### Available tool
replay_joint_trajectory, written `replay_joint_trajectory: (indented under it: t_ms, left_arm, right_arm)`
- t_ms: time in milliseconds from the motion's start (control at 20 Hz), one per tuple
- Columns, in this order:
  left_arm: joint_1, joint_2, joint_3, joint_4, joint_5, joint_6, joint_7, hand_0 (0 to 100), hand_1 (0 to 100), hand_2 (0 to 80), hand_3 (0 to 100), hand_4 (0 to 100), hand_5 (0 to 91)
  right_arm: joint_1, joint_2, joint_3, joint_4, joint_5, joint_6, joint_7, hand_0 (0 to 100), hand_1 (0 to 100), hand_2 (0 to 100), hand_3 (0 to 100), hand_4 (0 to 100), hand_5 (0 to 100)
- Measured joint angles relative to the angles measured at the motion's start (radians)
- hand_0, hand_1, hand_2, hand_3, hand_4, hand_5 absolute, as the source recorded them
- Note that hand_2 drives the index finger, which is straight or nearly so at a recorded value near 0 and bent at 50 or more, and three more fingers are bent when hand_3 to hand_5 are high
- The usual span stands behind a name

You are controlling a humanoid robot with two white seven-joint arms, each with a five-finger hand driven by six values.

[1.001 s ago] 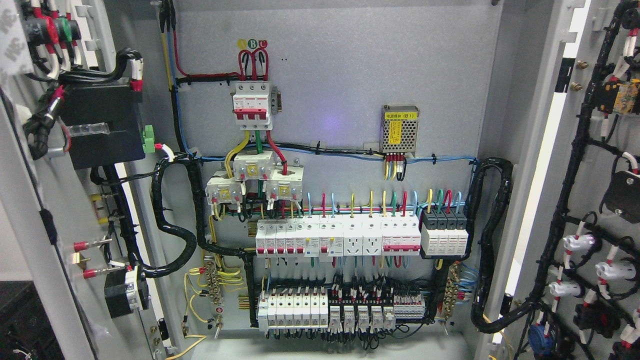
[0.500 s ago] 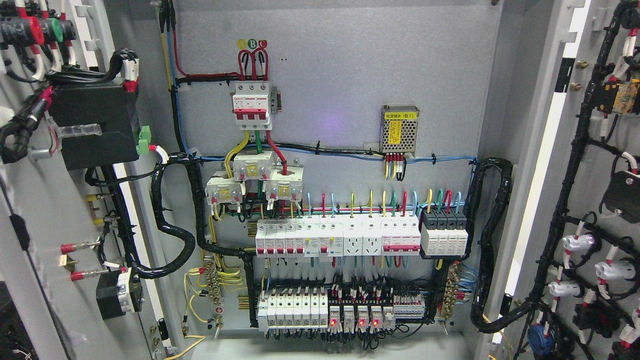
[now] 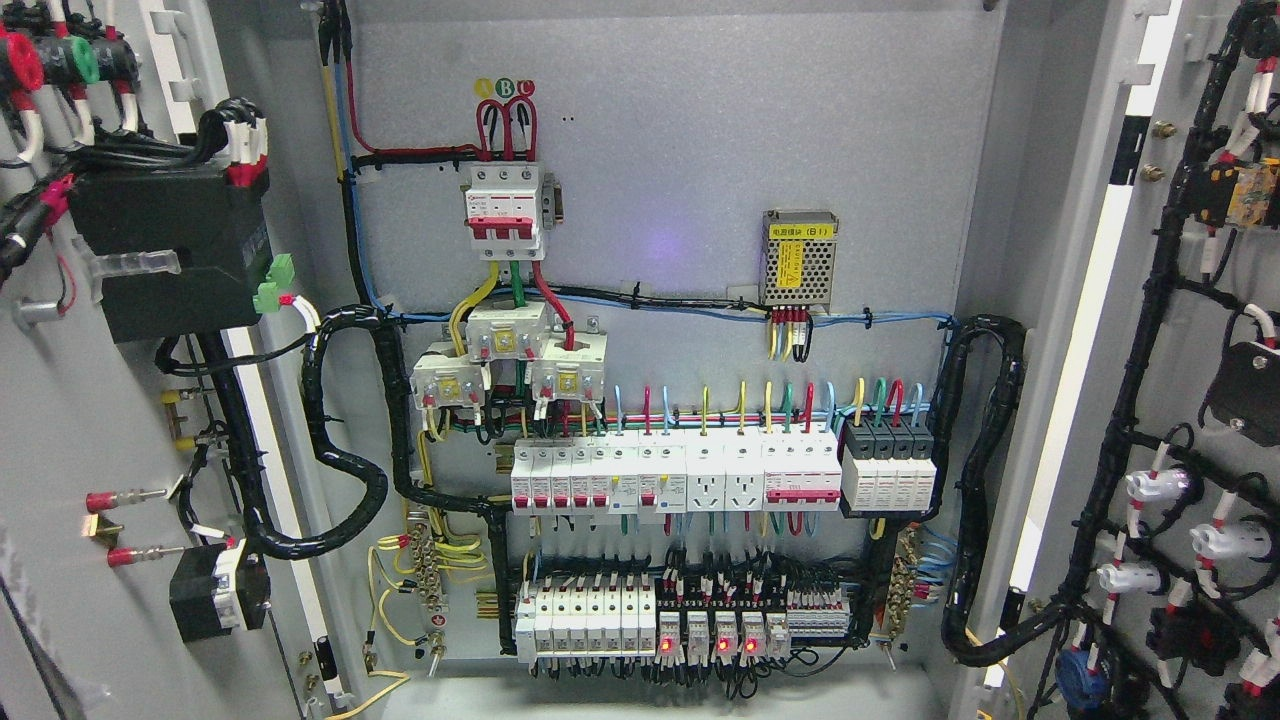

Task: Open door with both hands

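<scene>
No hands in my view, L or R, so I can't tell their state. The grey sheet-steel left door [image 3: 60,420] is swung wide at frame left, the matching grey right door [image 3: 1200,400] at frame right, both wired w/ black cable looms [image 3: 320,440]. I judge them stiff, heavyish, probably tugged by cabling. I'd hold bare outer edges, never components.

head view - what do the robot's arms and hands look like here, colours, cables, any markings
Neither arm nor hand shows in the head view, so their look cannot be told. The frame holds only the open cabinet's grey back panel, the left door and the right door, both wired.
</scene>
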Motion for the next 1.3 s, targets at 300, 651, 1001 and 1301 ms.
replay_joint_trajectory:
  t_ms: [300,651,1001,1301]
  left_arm:
    - [0.058,0.028,-0.05,-0.164,0.002,0.0,0.0,0,0,0.0,0,0,0.0]
    - [0.111,0.086,-0.125,-0.369,0.025,0.001,0.003,0,0,0.0,0,0,0.0]
    - [0.13,0.197,-0.265,-0.57,0.185,0.001,0.001,0,0,0.0,0,0,0.0]
    - [0.137,0.279,-0.363,-0.73,0.27,0.004,-0.001,0,0,0.0,0,0,0.0]
  right_arm:
    - [-0.021,0.016,0.006,0.037,-0.001,-0.002,0.0,19,0,0,0,0,0]
    - [-0.052,0.026,0.025,0.059,-0.002,-0.002,0.0,19,0,0,0,0,0]
    - [-0.048,0.019,-0.006,0.068,-0.002,-0.005,-0.003,19,0,0,0,0,0]
    - [0.002,-0.03,-0.051,0.049,-0.002,-0.011,0.001,19,0,0,0,0,0]
